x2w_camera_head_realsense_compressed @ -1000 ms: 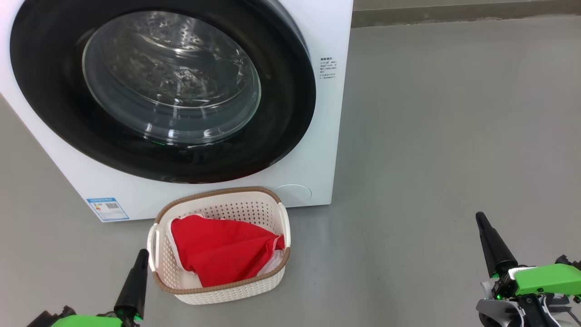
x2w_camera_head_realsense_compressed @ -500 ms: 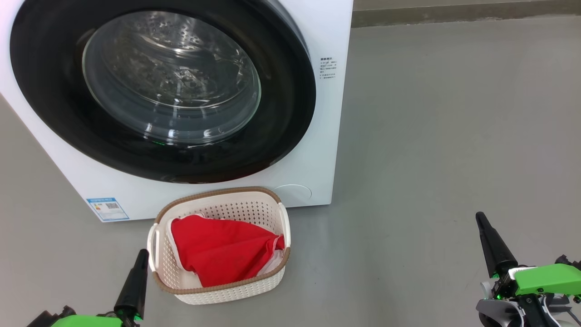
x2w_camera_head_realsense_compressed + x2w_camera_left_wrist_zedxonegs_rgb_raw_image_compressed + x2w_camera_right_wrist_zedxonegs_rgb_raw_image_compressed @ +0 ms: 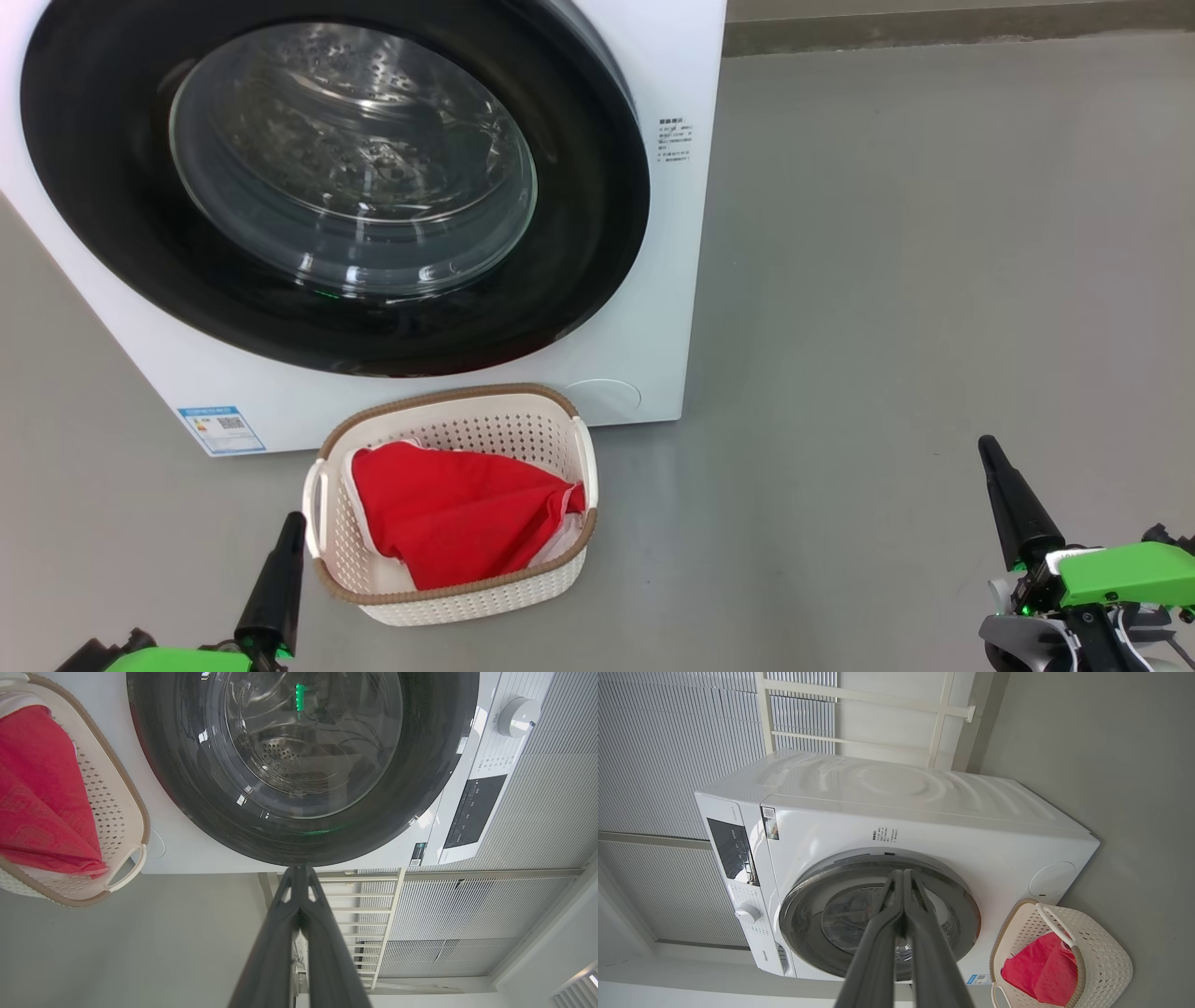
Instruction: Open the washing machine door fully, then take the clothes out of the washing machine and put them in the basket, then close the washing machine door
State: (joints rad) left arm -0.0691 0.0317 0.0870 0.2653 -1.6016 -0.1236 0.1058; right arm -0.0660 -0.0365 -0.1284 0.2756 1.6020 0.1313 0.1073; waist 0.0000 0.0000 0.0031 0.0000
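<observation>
The washing machine fills the upper left, and its door with the black rim and glass bowl lies flat against the front, closed. Red clothes lie in the cream basket on the floor just before the machine. My left gripper sits at the lower left beside the basket, shut and holding nothing. My right gripper rests at the lower right, far from the basket, shut and holding nothing. In the wrist views the left gripper and right gripper show their fingers pressed together.
Bare grey floor stretches to the right of the machine. A blue label sits on the machine's lower front corner. The control panel and knob appear in the left wrist view, with slatted wall panels behind the machine.
</observation>
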